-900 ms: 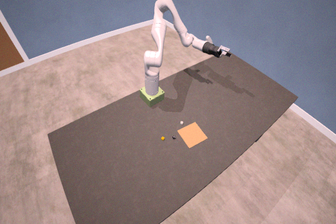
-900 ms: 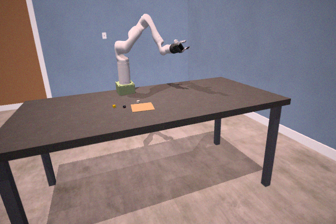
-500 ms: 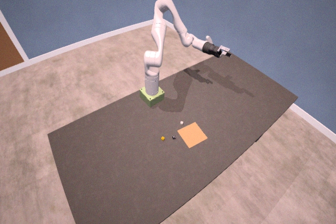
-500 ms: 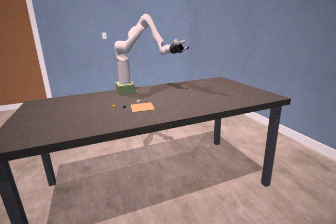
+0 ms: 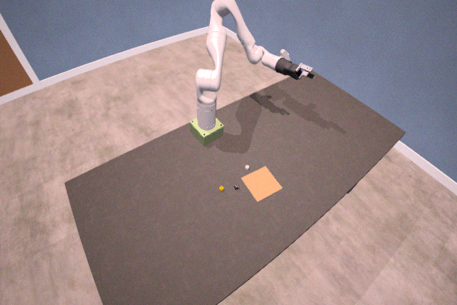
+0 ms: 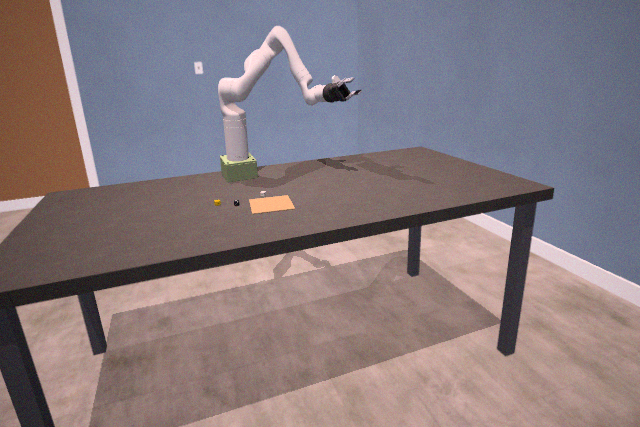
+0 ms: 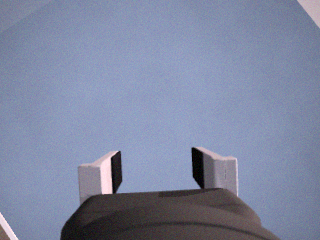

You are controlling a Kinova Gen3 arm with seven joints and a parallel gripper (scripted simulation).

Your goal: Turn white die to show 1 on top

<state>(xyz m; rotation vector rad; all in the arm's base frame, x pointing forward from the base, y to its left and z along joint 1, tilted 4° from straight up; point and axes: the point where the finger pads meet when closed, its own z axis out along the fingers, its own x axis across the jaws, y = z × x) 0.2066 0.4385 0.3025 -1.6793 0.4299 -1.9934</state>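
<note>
My tool hangs high near the dark rectangular surface's far edge, fingers apart, gripping nothing. Small white die sits just off the flat orange square mat's 11 o'clock corner.

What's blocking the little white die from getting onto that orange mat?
Nothing visible. The white die sits on the table just off the orange mat, bare tabletop between them. The black die and yellow die lie off to the side.
</note>
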